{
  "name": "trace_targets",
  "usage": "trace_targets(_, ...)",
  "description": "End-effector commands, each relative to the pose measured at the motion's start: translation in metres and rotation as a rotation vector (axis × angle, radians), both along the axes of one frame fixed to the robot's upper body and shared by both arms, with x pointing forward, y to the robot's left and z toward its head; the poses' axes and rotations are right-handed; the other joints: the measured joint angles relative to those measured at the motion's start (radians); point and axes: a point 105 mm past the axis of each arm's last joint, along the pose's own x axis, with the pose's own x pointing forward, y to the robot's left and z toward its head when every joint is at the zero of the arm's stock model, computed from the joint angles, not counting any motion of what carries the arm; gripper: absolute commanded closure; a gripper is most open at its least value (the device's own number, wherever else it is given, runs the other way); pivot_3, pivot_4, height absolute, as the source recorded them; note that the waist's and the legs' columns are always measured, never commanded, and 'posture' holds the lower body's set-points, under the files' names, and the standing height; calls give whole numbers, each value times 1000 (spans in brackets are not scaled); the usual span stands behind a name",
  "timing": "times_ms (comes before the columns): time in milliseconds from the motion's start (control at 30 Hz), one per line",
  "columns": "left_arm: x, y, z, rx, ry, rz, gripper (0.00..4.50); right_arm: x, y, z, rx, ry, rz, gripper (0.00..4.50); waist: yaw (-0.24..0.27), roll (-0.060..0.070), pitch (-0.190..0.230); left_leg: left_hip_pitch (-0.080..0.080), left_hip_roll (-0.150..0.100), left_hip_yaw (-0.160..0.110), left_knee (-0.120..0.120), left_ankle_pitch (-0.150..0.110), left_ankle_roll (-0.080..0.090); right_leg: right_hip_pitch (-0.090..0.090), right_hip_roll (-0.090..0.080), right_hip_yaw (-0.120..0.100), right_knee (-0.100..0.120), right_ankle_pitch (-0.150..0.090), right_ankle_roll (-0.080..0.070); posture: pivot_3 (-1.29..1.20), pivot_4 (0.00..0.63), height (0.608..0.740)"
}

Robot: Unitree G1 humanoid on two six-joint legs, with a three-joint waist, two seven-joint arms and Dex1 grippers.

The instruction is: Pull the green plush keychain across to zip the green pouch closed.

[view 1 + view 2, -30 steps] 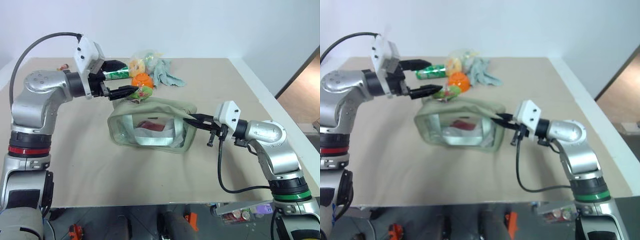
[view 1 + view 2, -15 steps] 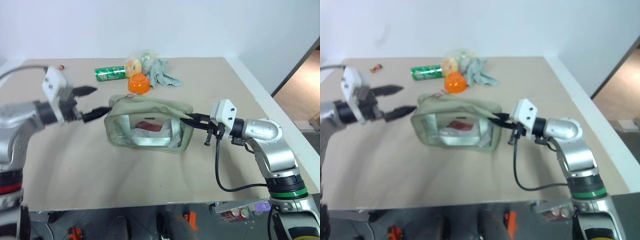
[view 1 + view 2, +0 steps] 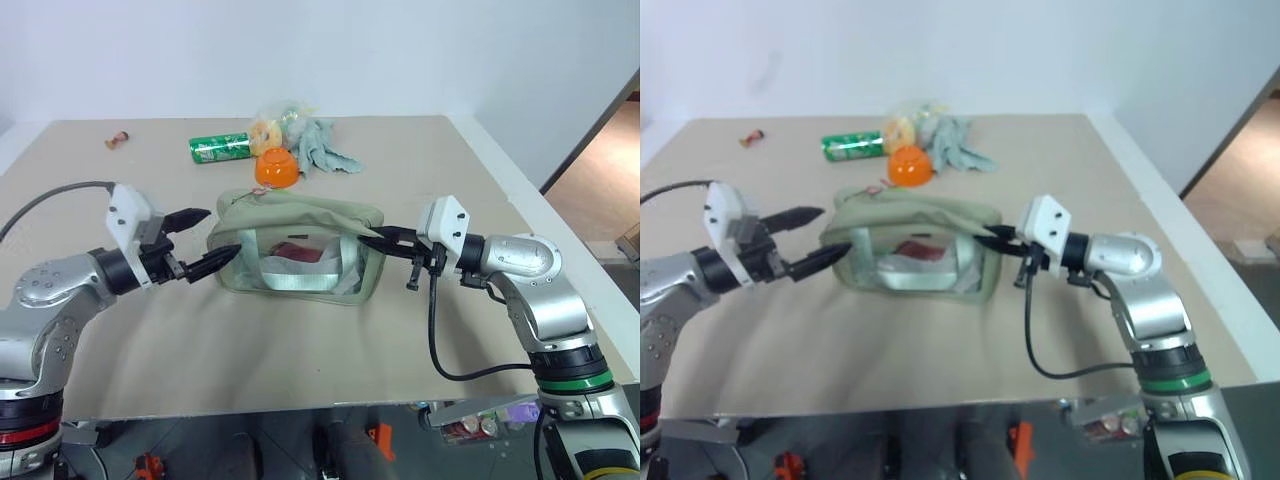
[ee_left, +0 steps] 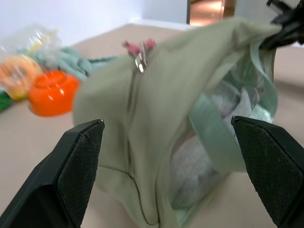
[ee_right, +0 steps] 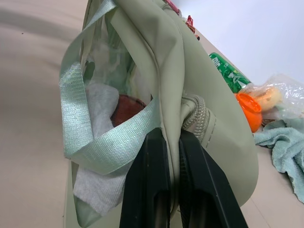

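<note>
The pouch is pinched at one end by the right tool; the left tool is spread beside it; no writing is legible.

A green soda can is lying near an orange plastic bowl, beside a crumpled grey-green cloth rag.

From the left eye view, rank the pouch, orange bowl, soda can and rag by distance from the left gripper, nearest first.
Measured from the left gripper:
1. Pouch, right beside the fingertips, toward the right.
2. Orange bowl, just behind the pouch.
3. Soda can, lying farther back; close to the bowl's distance, so 2 and 3 are hard to separate.
4. Rag, back and farther right.
</note>
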Motion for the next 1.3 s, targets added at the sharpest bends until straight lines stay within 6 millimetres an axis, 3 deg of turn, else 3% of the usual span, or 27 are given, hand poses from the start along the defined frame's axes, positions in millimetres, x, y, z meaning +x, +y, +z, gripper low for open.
trace_targets(33,3,-5,9,-7,-48,-26,59,-2,3,8,-4,-29,12,4500,0,0,0,0,0,0,0,0,0,0,0,0,0,0,0,0,150,740)
trace_targets(100,4,-9,6,14,-43,-49,59,-2,2,8,-3,-29,7,4500,0,0,0,0,0,0,0,0,0,0,0,0,0,0,0,0,150,740)
trace_targets(200,6,-11,8,7,-57,-60,823,-2,1,8,-5,-29,4,4500,0,0,0,0,0,0,0,0,0,0,0,1,0,0,0,0,150,740)
trace_targets(533,8,-15,14,5,-103,-73,4261,-5,-1,6,-9,-30,-5,4500,0,0,0,0,0,0,0,0,0,0,0,0,0,0,0,0,150,740)
trace_targets(567,7,-15,15,6,-104,-73,4421,-5,-2,6,-10,-30,-5,4500,0,0,0,0,0,1,0,0,0,0,-1,0,0,0,0,0,150,740)
trace_targets(933,2,-14,13,24,-106,-27,4421,-8,-5,3,23,36,-9,4500,0,0,0,-1,0,0,0,0,0,-1,-1,0,0,0,0,0,150,740)
trace_targets(967,1,-15,12,27,-104,-27,4500,-8,-6,3,35,53,-13,3762,1,0,0,-1,0,0,0,0,0,-1,-1,0,0,0,0,0,150,740)
trace_targets(1000,1,-15,11,27,-102,-26,4500,-8,-7,4,40,61,-16,3348,1,0,0,-1,0,0,0,0,0,-1,-1,0,0,0,0,0,150,740)
trace_targets(1167,-2,-15,9,20,-93,-16,4500,-11,-19,7,58,128,-46,1841,1,0,0,-2,0,0,0,0,0,-1,-2,1,-1,0,0,0,150,740)
trace_targets(1300,-7,-13,9,18,-86,-20,4500,-3,-46,27,118,153,-128,388,2,0,0,-2,-1,0,0,0,0,-1,-3,0,-1,0,0,0,150,740)
